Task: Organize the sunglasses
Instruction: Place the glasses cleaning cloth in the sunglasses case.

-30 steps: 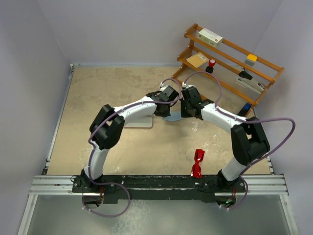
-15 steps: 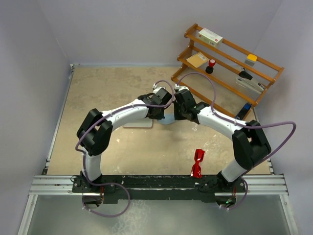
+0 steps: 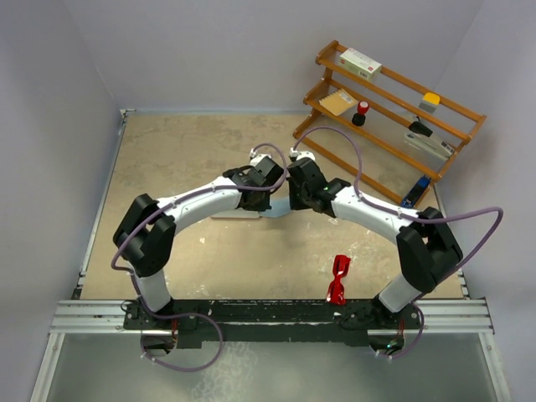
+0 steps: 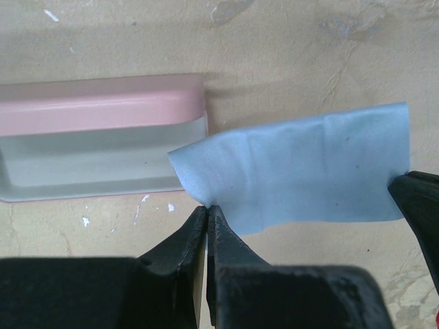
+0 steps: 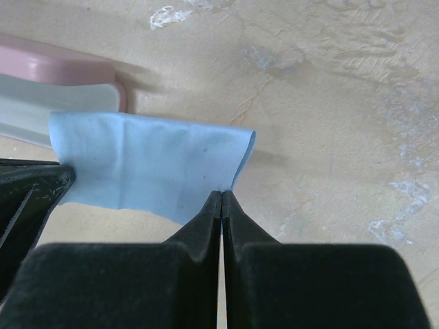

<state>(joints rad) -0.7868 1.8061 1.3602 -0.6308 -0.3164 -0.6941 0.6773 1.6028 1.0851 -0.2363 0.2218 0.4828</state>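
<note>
Pinching blue cloth (image 4: 302, 171) taut, one corner clamped in left gripper (image 4: 207, 209), the other in right gripper (image 5: 221, 195), beside open pink case (image 4: 96, 137). Probably lining case; next, lower over the case and release. Red sunglasses (image 3: 337, 280) untouched, lower right of centre, top view.

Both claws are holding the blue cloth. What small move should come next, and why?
Probably shift the blue cloth over the open pink case, then lower it inside. The left claw and right claw are each shut on a cloth edge, most of the cloth hangs beside the case's end, and the sunglasses lie apart near the arm bases.
</note>
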